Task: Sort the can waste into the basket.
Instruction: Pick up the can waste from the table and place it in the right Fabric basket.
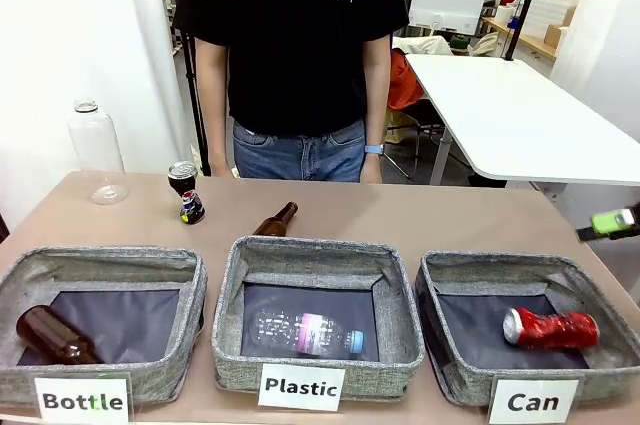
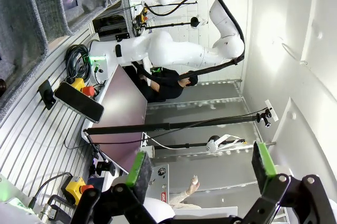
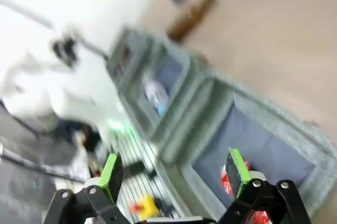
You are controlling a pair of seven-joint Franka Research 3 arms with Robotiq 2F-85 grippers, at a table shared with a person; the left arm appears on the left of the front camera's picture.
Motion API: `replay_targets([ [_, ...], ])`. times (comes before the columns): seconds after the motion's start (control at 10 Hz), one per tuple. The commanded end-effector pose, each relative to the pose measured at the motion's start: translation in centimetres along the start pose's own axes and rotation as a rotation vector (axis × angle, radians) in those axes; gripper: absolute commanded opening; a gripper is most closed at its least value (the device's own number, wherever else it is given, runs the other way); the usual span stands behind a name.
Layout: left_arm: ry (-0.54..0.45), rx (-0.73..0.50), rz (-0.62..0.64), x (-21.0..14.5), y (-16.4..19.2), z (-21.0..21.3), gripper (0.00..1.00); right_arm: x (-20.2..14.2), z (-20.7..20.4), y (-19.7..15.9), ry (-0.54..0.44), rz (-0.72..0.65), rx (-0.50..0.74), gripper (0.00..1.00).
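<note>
The shiny red can [image 1: 550, 327] lies on its side inside the grey basket labelled "Can" [image 1: 470, 275] at the right; in the blurred right wrist view the red can [image 3: 227, 184] shows in that basket [image 3: 295, 129]. The dark can [image 1: 186, 192] with blue, red and white marks stands upright on the table's far left, in front of the person. My right gripper [image 1: 612, 222] shows as a green-padded tip at the right edge, above and beyond the "Can" basket; its fingers [image 3: 112, 174] are open and hold nothing. My left gripper [image 2: 200, 168] is open and empty, pointing away from the table.
The "Plastic" basket [image 1: 232, 285] in the middle holds a clear plastic bottle [image 1: 305, 330]. The "Bottle" basket [image 1: 195, 290] at the left holds a brown glass bottle [image 1: 55, 335]. Another brown bottle [image 1: 275, 220] lies on the table, and a clear bottle [image 1: 97, 150] stands far left.
</note>
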State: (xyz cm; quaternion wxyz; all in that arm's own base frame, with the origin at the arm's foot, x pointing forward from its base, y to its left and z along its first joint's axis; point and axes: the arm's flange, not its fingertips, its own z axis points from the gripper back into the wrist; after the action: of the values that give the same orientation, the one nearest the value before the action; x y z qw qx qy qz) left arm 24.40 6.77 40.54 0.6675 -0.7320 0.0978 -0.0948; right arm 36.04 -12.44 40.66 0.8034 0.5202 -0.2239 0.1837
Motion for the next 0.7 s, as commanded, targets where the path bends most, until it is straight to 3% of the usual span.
replay_targets([
  [0.0, -0.007, -0.011, -0.006, 0.1, -0.2, 0.1, 1.0, 1.0, -1.6, 1.4, -0.832, -0.101, 0.19, 1.0],
  [0.2, -0.007, -0.011, -0.006, 0.1, -0.2, 0.1, 1.0, 2.5, -2.4, 1.8, -0.72, -0.063, 0.267, 1.0],
  [0.3, -0.007, -0.011, -0.006, 0.1, -0.2, 0.1, 1.0, 0.5, -0.3, 0.1, -0.299, -0.116, 0.097, 1.0],
  [0.6, -0.007, -0.011, -0.006, 0.1, -0.2, 0.1, 1.0, 0.5, -0.3, 0.1, -0.299, -0.116, 0.097, 1.0],
])
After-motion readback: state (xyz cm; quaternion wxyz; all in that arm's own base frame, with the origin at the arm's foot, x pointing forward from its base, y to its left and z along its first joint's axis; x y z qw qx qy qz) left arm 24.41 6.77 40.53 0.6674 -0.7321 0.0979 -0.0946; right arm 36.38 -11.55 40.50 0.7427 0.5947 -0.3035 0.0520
